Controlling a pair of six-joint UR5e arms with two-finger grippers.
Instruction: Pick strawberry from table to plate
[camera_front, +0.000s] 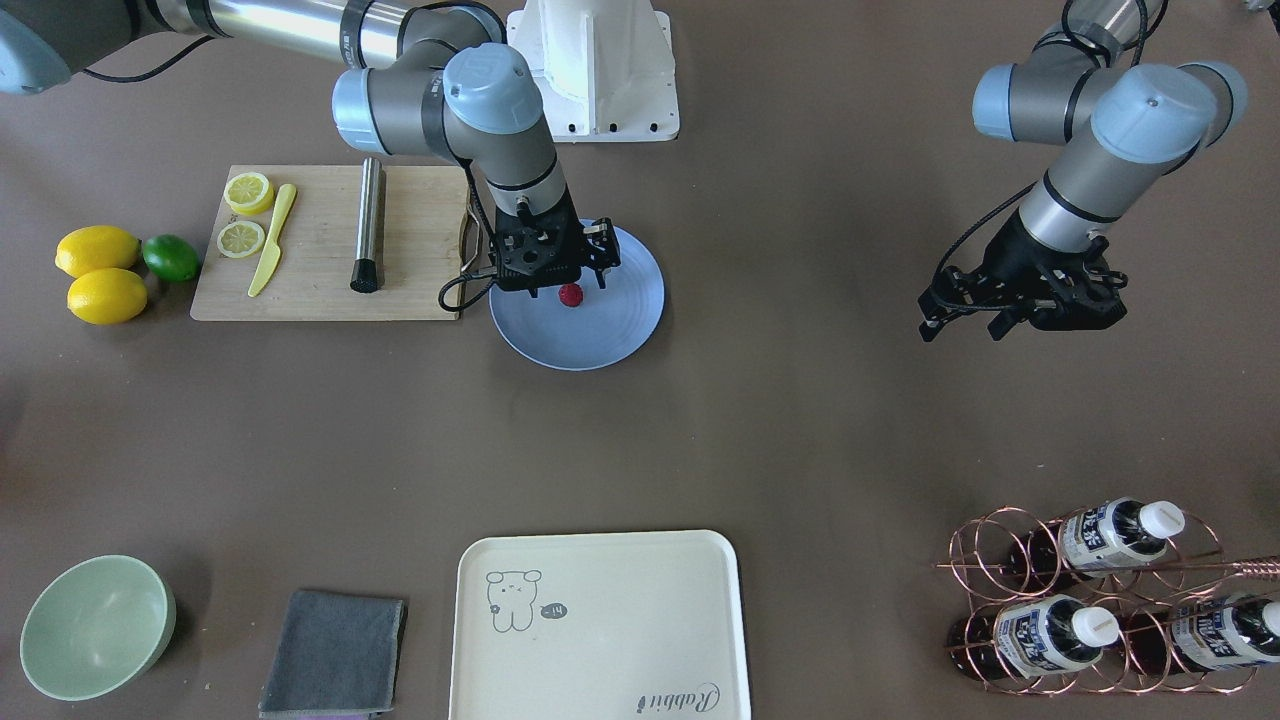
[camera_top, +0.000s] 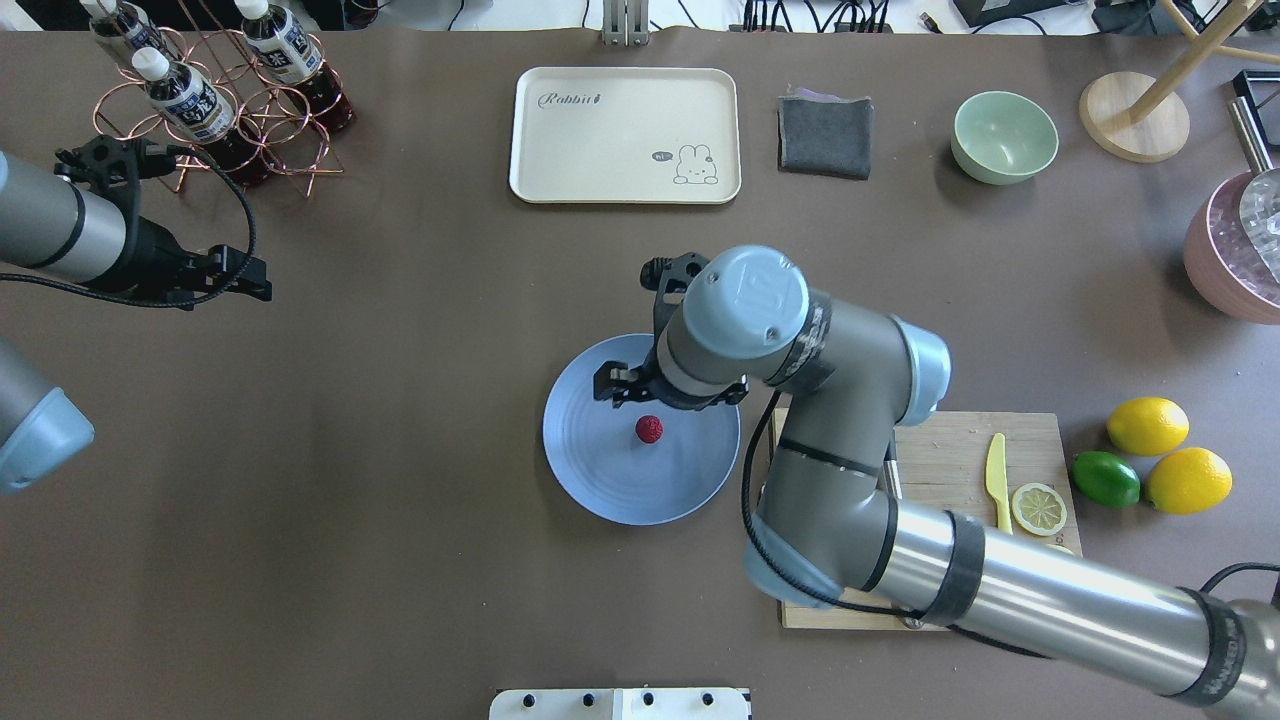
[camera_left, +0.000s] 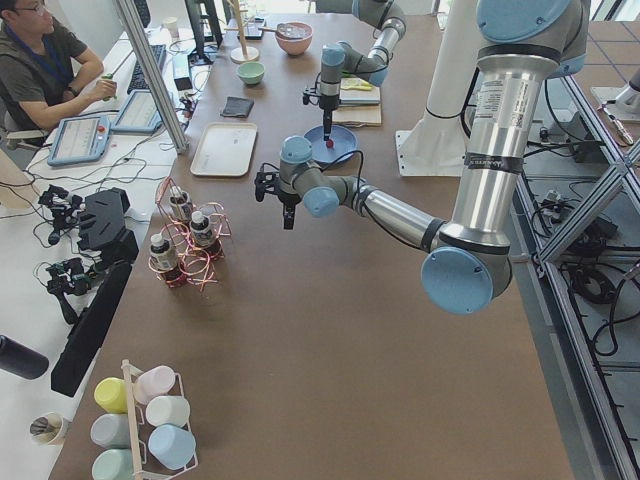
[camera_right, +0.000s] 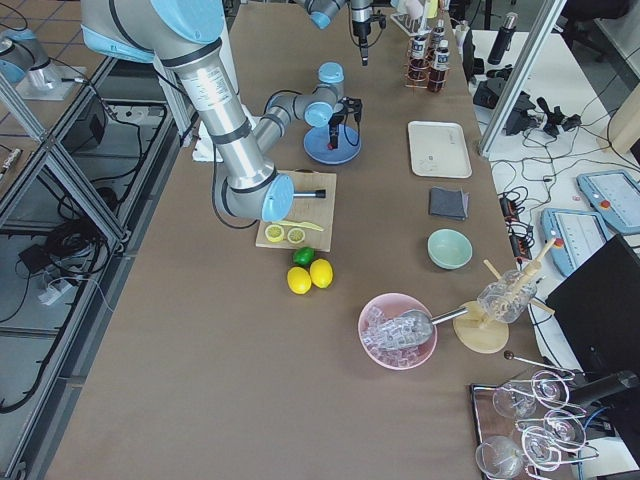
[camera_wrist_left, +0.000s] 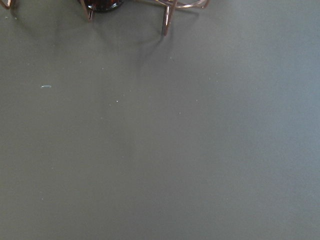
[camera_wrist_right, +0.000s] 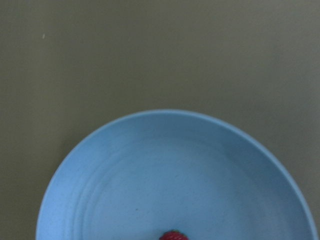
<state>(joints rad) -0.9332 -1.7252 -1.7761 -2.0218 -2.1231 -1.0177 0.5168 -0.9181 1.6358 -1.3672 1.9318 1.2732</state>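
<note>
we are hovering our right gripper (camera_front: 562, 283) above the strawberry (camera_front: 571, 294) lying on the plate (camera_front: 620, 335); its fingers and the left gripper's (camera_front: 960, 322) are parted.

Bumpy strawberry (camera_top: 649, 428), smooth matt plate (camera_top: 600, 480), matt table (camera_top: 400, 400)

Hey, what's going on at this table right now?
The right arm's tool hangs just over the light-blue plate, where the small red strawberry lies near the middle. That tool is open. The left arm's tool hangs open over bare table, holding nothing, near the bottle rack.
</note>
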